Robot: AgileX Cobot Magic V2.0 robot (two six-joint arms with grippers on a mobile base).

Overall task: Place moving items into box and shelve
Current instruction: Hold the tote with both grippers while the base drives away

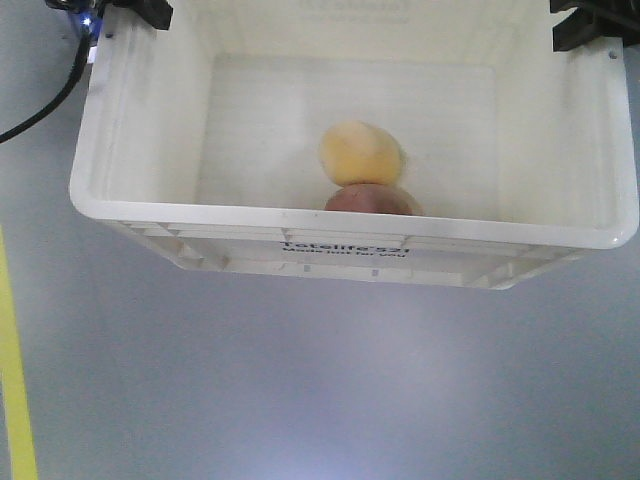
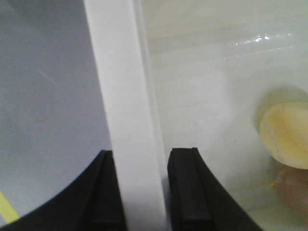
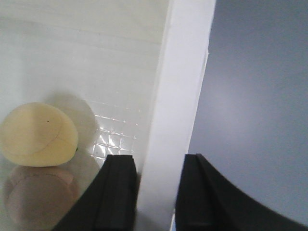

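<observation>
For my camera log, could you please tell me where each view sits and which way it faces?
Front: high on the robot, looking down into the white box; left gripper, right gripper at upper corners.
Left wrist: along its fingers, clamping the left wall.
Right wrist: its fingers clamp the right wall.
Shared: yellow ball.

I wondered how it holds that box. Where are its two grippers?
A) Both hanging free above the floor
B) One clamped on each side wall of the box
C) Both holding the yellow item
B: the left gripper and right gripper each straddle a wall of the box.
</observation>
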